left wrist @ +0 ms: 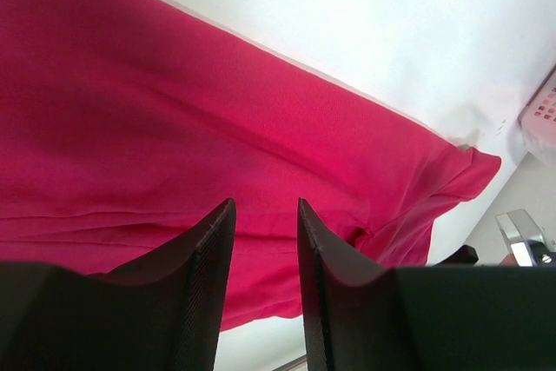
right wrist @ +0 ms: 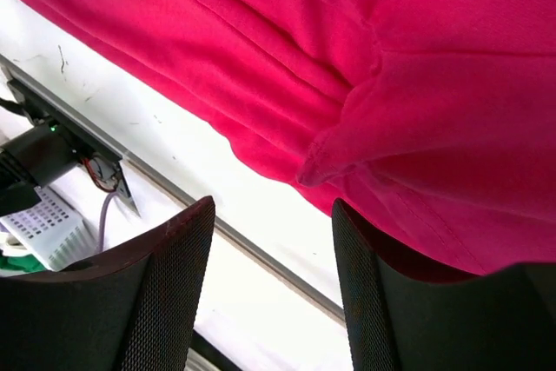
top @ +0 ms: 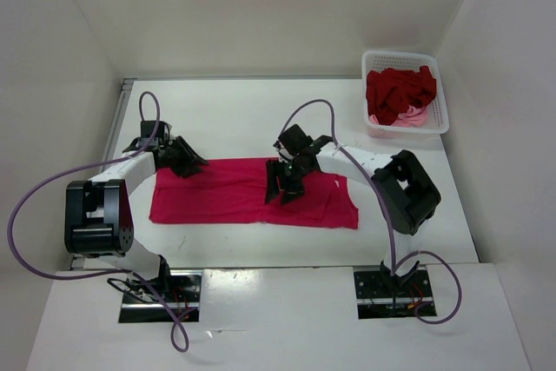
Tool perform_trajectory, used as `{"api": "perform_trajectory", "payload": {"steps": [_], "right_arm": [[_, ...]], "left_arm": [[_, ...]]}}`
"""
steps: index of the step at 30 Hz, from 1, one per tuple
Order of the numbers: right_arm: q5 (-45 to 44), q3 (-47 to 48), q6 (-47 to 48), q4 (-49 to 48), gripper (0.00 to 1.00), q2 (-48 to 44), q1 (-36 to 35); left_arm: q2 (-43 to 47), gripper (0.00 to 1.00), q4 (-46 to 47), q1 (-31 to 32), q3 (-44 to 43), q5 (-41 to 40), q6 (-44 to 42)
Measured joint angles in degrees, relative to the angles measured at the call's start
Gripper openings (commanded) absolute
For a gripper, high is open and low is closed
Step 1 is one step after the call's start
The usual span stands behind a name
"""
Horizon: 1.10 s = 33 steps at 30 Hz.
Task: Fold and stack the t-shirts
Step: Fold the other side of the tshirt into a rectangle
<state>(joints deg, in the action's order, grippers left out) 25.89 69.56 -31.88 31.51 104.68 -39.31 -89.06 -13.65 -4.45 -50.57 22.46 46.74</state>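
Left pincer (left wrist: 263, 208): narrow gap, nothing between the fingers, hanging over the far edge of the bright magenta-red cloth t-shirt (top: 217, 193) near its left end. Right pincer (right wrist: 271, 208): spread wide, empty, over the same shirt right of its middle, above a hemmed fold.

The shirt lies flat as a long band across the white counter (top: 234, 115), between the two arms. The dark crimson cloth t-shirt (top: 400, 89) and the light pink cloth t-shirt (top: 417, 116) are bunched in the white plastic mesh basket (top: 406, 56) at the far right corner, crimson on top.

Handling, by the look: thin, limp and light, so it will sag, drag and crease if lifted from one point. Not fragile. Best to pinch the hem edges or corners low at the counter, catching every layer, with one pincer near each end so the fold stays square.
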Motion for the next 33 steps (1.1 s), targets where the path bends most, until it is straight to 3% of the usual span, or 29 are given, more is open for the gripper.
{"api": "perform_trajectory", "payload": {"steps": [2, 3, 4, 5, 7, 9, 10, 13, 15, 19, 25, 26, 27, 33], "right_arm": [[-0.2, 0.0, 0.4, 0.3, 0.50, -0.5, 0.8], [-0.5, 0.0, 0.7, 0.4, 0.39, -1.1, 1.5], [-0.8, -0.1, 1.0, 0.4, 0.19, -1.7, 2.6], [-1.1, -0.3, 1.1, 0.2, 0.10, -2.6, 4.3], [-2.5, -1.6, 1.3, -0.6, 0.02, -5.0, 8.7], [-4.8, -3.3, 1.3, -1.6, 0.03, -7.3, 14.9], [-6.3, -4.3, 1.3, -2.9, 0.20, -8.2, 18.4], [-9.9, -7.2, 0.2, -5.9, 0.50, -8.8, 27.0], [-11.4, -8.5, -0.3, -7.0, 0.54, -8.7, 30.6], [-13.4, -8.8, -0.4, -8.9, 0.54, -7.3, 32.4], [-14.1, -8.7, -0.5, -10.3, 0.23, -3.5, 32.3], [-14.1, -8.7, -0.6, -10.6, 0.09, -3.2, 32.2], [-14.1, -8.7, -0.6, -10.9, 0.03, -3.1, 32.1], [-15.7, -8.6, -1.6, -11.3, 0.00, -3.0, 32.2]], "left_arm": [[0.0, 0.42, 0.0, 0.2, 0.0, 0.0, 0.0], [0.0, 0.42, 0.0, 0.4, 0.0, 0.0, 0.0], [0.0, 0.42, 0.0, 0.7, 0.0, 0.0, -0.1], [0.0, 0.42, 0.0, 1.1, 0.0, 0.0, -0.1], [-0.3, 0.42, 0.0, 2.0, 0.0, -0.1, -0.1], [-1.4, 0.42, 0.1, 3.0, -0.5, -0.1, -0.1], [-2.4, 0.42, 0.3, 3.6, -0.8, -0.1, -0.1], [-5.8, 0.42, 0.7, 5.0, -2.3, -0.1, -0.1], [-7.9, 0.42, 1.2, 5.5, -3.0, -0.1, -0.1], [-11.0, 0.42, 2.0, 5.7, -3.4, -0.2, 0.0], [-12.1, 0.42, 3.2, 4.9, -3.5, 0.0, 0.2], [-12.4, 0.42, 3.4, 4.5, -3.6, 0.4, 0.2], [-12.5, 0.42, 3.6, 4.2, -3.6, 0.8, 0.4], [-13.0, 0.42, 4.7, 1.9, -3.7, 1.4, 1.6]]}}
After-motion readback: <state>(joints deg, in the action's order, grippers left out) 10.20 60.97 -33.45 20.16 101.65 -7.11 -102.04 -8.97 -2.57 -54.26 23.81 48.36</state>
